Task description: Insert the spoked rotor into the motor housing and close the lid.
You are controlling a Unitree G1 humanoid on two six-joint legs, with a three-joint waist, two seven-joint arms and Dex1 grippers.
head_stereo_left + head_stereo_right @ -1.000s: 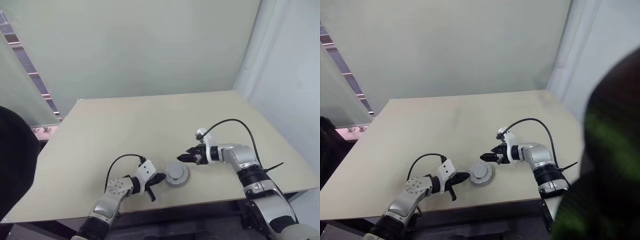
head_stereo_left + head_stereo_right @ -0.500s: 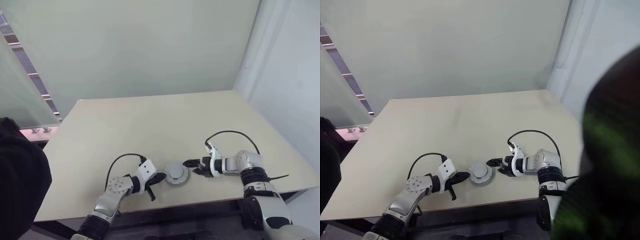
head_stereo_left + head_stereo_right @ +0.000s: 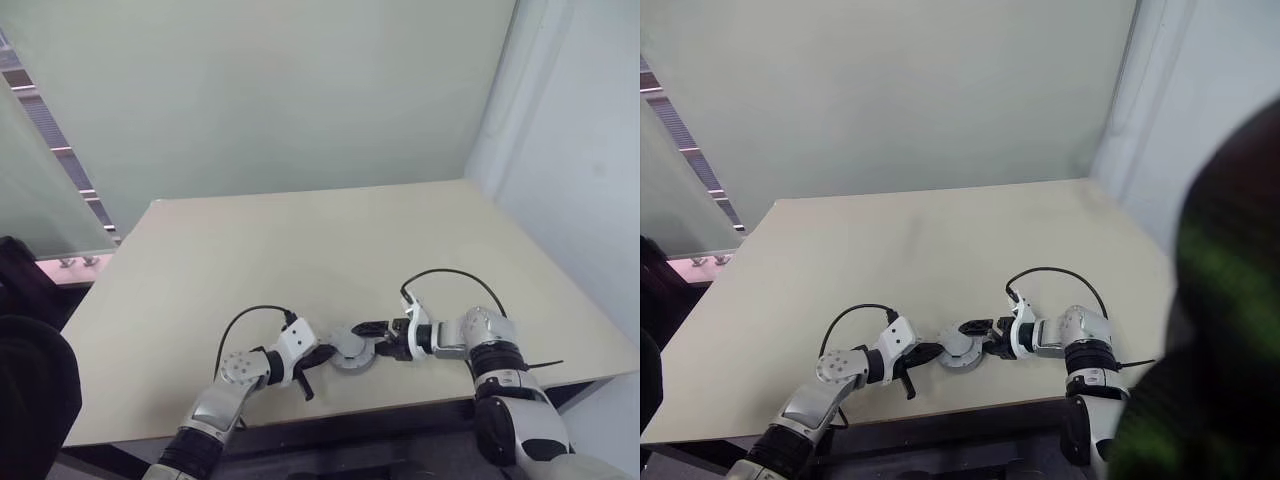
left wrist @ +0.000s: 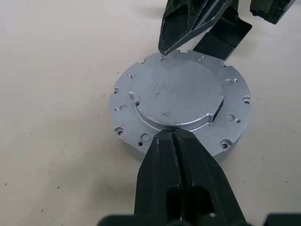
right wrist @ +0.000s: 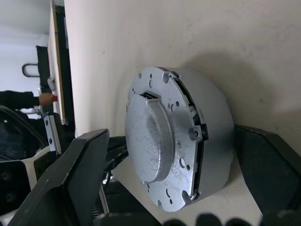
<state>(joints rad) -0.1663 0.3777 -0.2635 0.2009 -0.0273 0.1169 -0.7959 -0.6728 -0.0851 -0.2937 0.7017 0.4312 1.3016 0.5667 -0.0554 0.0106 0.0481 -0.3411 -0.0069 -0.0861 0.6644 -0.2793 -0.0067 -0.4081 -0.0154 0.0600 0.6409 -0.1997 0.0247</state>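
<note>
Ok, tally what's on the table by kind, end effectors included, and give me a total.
Grey metal lid, seated on the round motor assembly: 1
Shut black end effector, the left, at the lid's edge: 1
Open black end effector, the right, straddling the assembly: 1
Total: 3

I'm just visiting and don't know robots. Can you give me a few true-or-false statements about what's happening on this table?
1. The grey lid sits closed on the housing. True.
2. The left gripper has its fingers spread wide. False: they are shut together, tips at the lid's edge.
3. The right gripper has open fingers on either side of the housing. True.
4. The housing lies at the table's far edge. False: it lies near the front edge, between the two grippers.
</note>
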